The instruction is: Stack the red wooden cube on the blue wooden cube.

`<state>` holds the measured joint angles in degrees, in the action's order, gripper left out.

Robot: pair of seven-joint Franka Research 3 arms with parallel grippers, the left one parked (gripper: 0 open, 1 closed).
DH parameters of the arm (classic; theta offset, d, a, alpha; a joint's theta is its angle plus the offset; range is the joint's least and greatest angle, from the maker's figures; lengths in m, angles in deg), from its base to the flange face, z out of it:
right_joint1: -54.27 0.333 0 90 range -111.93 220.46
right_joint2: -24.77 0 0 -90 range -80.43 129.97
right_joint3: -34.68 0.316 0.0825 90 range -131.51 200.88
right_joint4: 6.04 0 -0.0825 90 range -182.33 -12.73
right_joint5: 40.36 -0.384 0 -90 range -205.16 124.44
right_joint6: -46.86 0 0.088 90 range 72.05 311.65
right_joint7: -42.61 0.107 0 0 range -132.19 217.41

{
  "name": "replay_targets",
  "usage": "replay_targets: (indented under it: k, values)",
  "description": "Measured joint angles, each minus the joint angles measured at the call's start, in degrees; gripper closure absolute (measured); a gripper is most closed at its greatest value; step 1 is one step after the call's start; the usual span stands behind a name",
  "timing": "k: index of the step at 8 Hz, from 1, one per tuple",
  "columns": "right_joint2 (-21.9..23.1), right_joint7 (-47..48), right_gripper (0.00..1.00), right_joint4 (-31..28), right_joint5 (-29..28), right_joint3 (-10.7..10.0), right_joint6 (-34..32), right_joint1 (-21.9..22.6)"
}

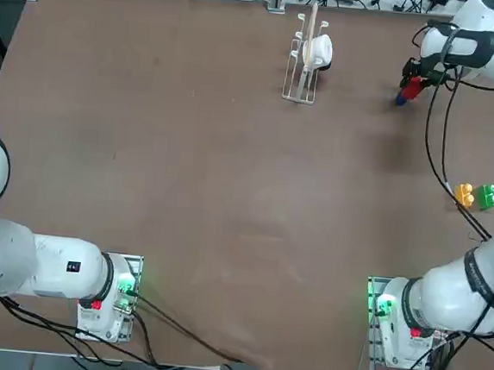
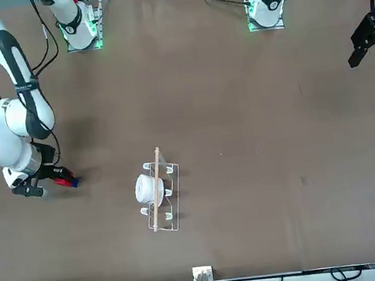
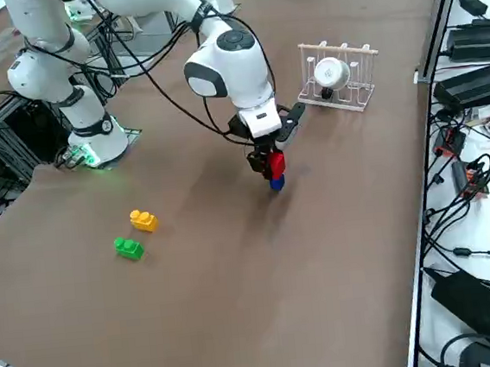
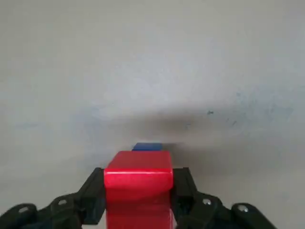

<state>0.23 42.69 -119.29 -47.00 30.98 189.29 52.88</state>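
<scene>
My right gripper (image 3: 271, 165) is shut on the red wooden cube (image 3: 275, 163) at the far right of the table. The red cube (image 4: 138, 188) fills the space between the black fingers (image 4: 183, 191) in the wrist view. Directly under it hangs the blue wooden cube (image 3: 276, 182), stuck to it and off the table, with only a thin edge of the blue cube (image 4: 147, 147) showing past the red one. From overhead the red cube (image 1: 413, 88) sits just above the blue cube (image 1: 402, 99). In the front view the red cube (image 2: 61, 175) and the blue cube (image 2: 72, 182) show beside the gripper (image 2: 53, 179).
A wire dish rack (image 1: 305, 60) holding a white cup (image 1: 318, 51) stands at the far middle of the table. An orange studded block (image 1: 463, 195) and a green studded block (image 1: 486, 196) lie together near the right edge, closer to the arm's base.
</scene>
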Motion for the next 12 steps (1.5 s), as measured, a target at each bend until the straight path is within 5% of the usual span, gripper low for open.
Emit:
replay_targets:
  k: [2, 6, 12]
  values:
    - [0.0, 0.0, 0.29, 0.0, 0.0, 0.0, 0.0, 0.0]
    - [0.0, 0.0, 0.06, 0.0, 0.0, 0.0, 0.2, 0.0]
    - [0.8, 0.0, 0.00, 0.4, 0.0, 0.0, 0.5, 0.1]
